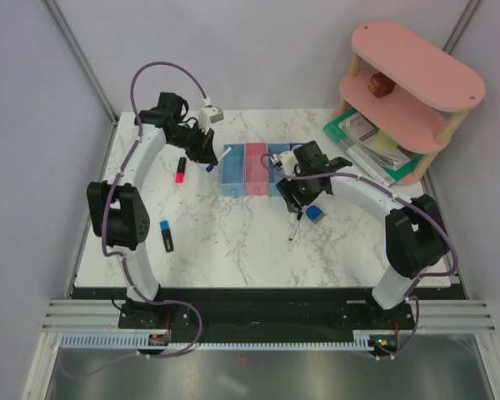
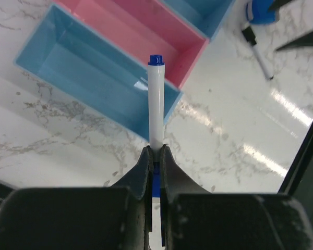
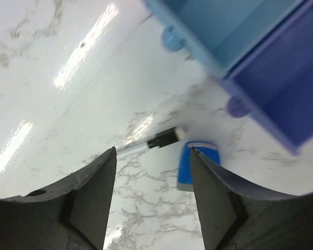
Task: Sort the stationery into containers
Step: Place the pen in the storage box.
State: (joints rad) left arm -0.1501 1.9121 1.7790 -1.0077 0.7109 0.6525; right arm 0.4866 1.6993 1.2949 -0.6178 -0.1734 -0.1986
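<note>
White marble table (image 1: 233, 242), plain grey walls (image 1: 258, 50). Left gripper (image 2: 155, 153) is pinching a white pen (image 2: 156, 104), long axis straight out from its fingers, white barrel aimed over the light blue bin (image 2: 68, 57). Right gripper (image 3: 152, 152) hangs spread above a second pen (image 3: 146, 146).

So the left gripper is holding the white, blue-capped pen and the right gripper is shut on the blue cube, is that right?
Not quite. The left gripper does hold the white, blue-capped pen, but the right gripper is open: the right wrist view shows the blue cube lying on the table beneath its spread jaws.
</note>
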